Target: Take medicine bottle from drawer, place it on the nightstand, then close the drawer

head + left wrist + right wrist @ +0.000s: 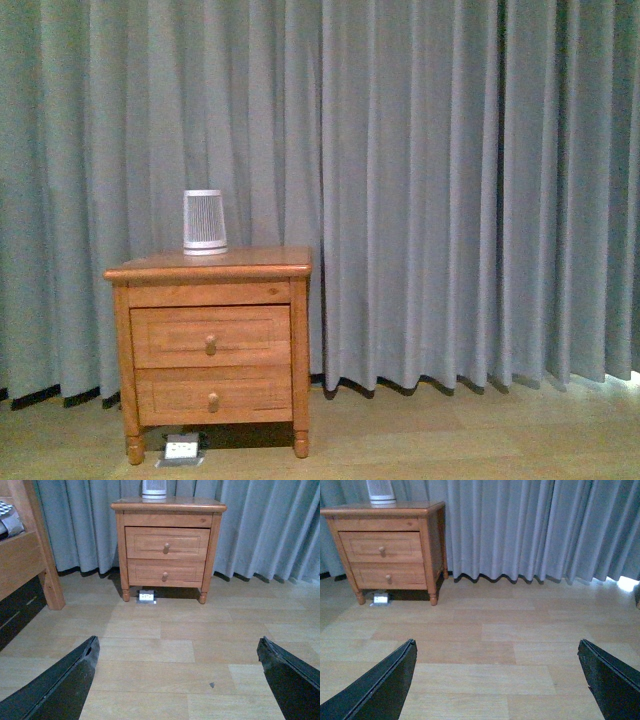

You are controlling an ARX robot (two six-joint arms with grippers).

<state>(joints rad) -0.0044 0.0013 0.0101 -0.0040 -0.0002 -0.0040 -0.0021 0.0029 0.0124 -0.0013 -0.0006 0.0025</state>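
Observation:
The honey-brown nightstand [208,266] stands at the left of the front view, before a grey curtain. Its upper drawer [210,336] is pushed in, knob facing me; the same drawer [167,543] [381,546] shows in both wrist views. The medicine bottle is hidden. My left gripper [177,647] hangs open over bare floor, well short of the nightstand, nothing between its fingers. My right gripper [496,649] is open too, off to the nightstand's right and also far from it. Neither arm shows in the front view.
A white ribbed container [204,221] stands on the nightstand's top. The lower drawer [212,395] is shut. A white socket plate [146,596] lies on the floor under the nightstand. A wooden bed frame [30,555] stands left of it. Grey curtain [450,190] covers the back.

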